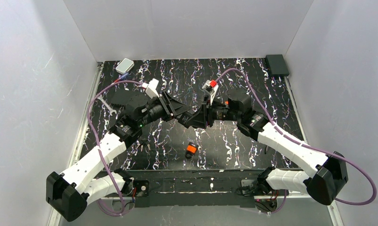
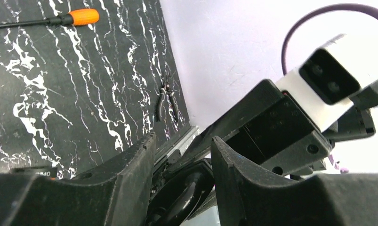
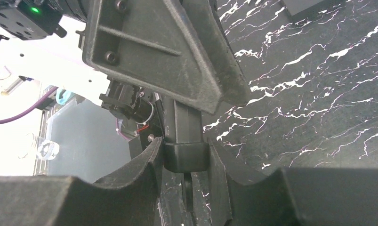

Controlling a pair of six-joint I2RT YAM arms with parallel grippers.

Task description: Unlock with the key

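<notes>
We see both grippers meeting tip to tip above the black marbled table (image 1: 224, 147). The left gripper (image 2: 183, 141) has its jaws partway apart. Low in the gap sits a rounded glossy black piece (image 2: 182, 197) that seems to run on into the right gripper, and we cannot tell whether the fingers press on it. The right gripper (image 3: 184, 147) is likewise about half spread. One blunt end of a black object is lodged between its fingers, touching or nearly touching both. Just below that end, deeper in the right gripper's gap, hangs a thin dark sliver (image 3: 188, 188). It may be the key, but we cannot say so for sure, nor which gripper has hold of it. The small orange padlock (image 1: 191, 149) lies on the table below the joined tips, on the side toward the arm bases, apart from both. Out beyond the left gripper's fingers lie an orange-handled screwdriver (image 2: 81, 17) and, nearer, a small pair of dark pliers (image 2: 168, 101)
</notes>
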